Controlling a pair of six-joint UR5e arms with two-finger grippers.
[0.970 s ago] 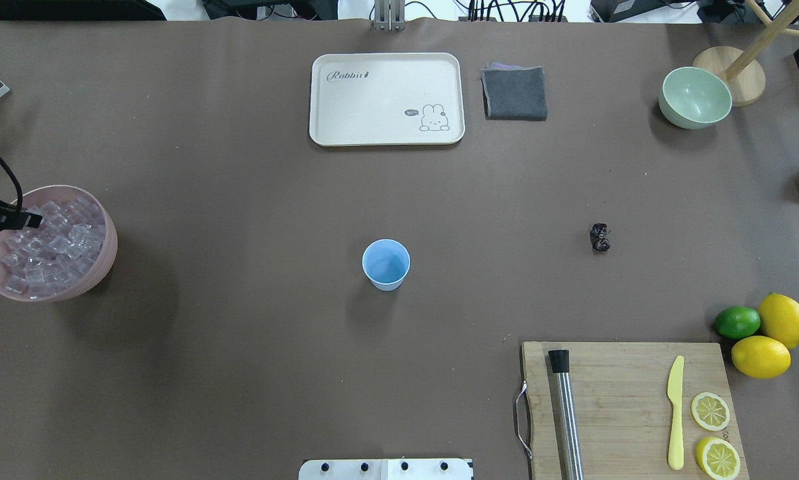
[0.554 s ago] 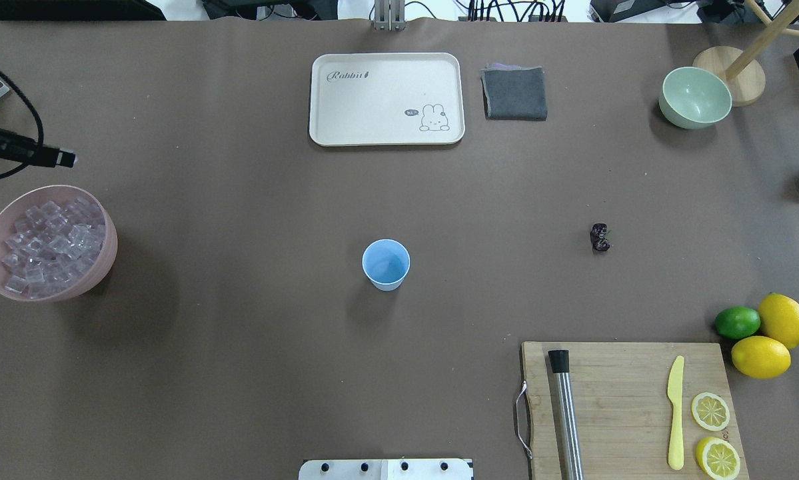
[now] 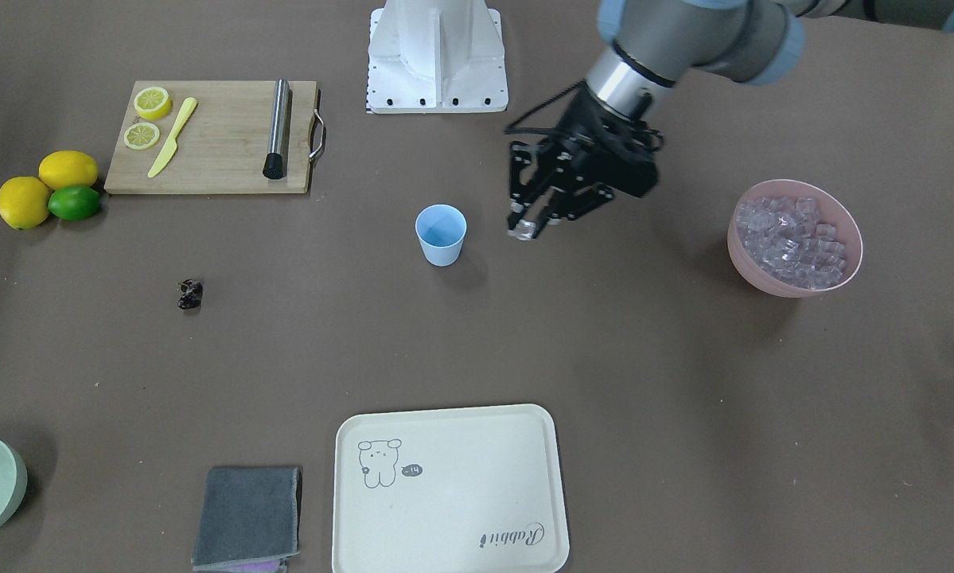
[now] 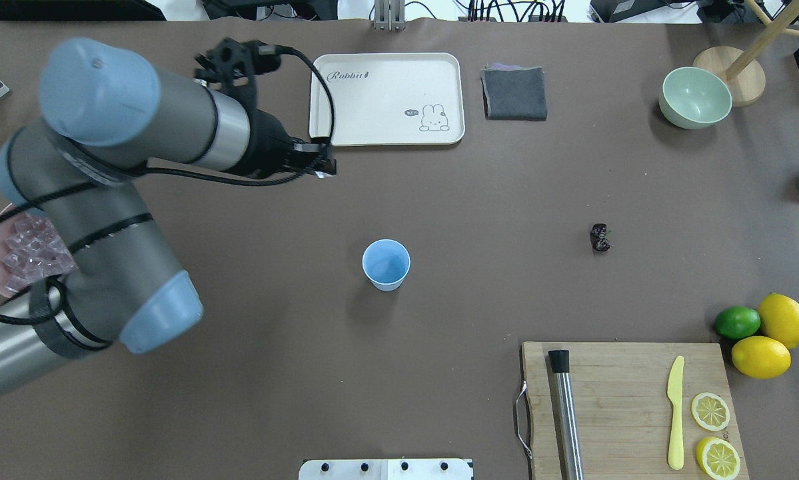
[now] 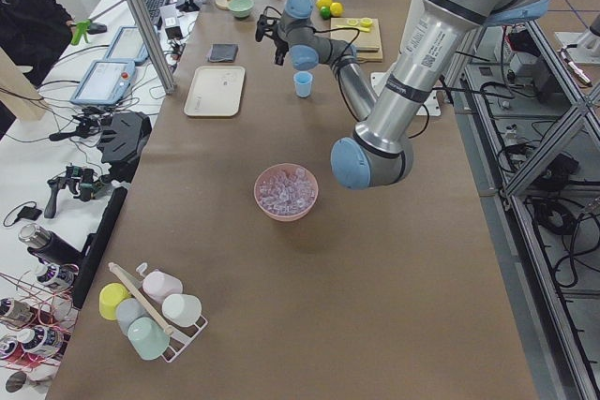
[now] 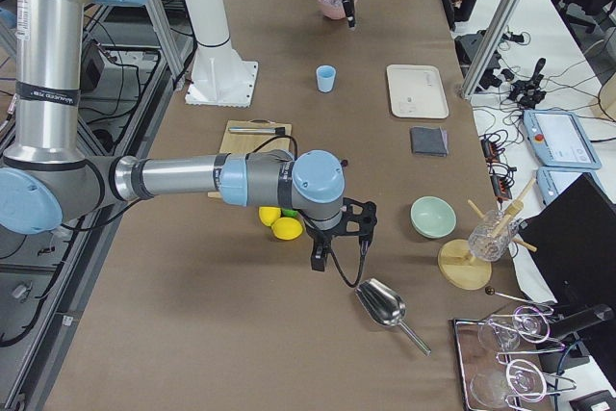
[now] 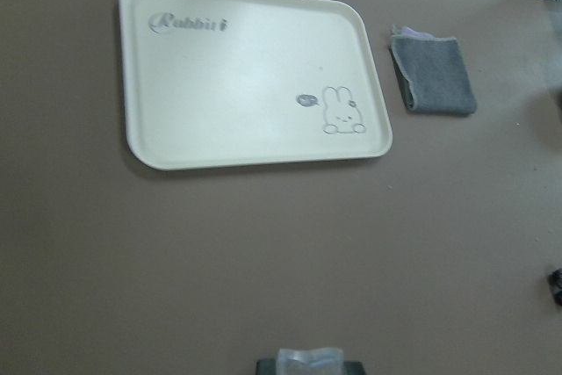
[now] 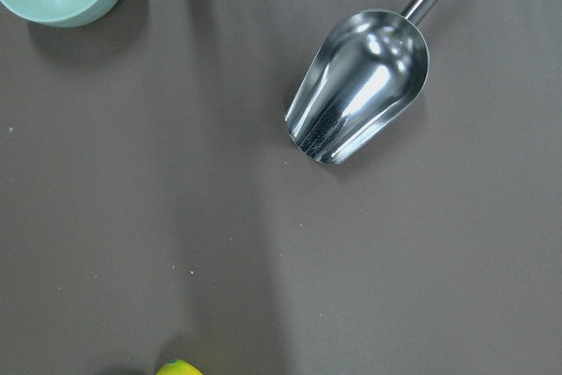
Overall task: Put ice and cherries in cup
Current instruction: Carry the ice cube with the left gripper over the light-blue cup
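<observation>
The light-blue cup [image 4: 386, 264] stands upright mid-table, and also shows in the front view [image 3: 441, 233]. My left gripper [image 3: 523, 229] is shut on one clear ice cube [image 7: 307, 358] and hangs above the table just beside the cup, on the ice bowl's side. In the overhead view the left gripper [image 4: 326, 167] is near the tray's corner. The rest of the ice [image 3: 795, 237] fills the pink bowl [image 3: 787, 286]. The dark cherries [image 4: 600, 237] lie on the table right of the cup. My right gripper [image 6: 337, 247] hovers by the scoop; it is open.
A cream tray [image 4: 386, 99], grey cloth [image 4: 514, 93] and green bowl [image 4: 695, 97] lie along the far side. A cutting board [image 4: 626, 400] with muddler, knife and lemon slices lies near right, lemons and a lime beside it. A metal scoop [image 8: 360, 85] lies under the right wrist.
My left arm rose from the ice bowl at the left edge and swung toward the table's middle. It now holds an ice cube close to the cup.
</observation>
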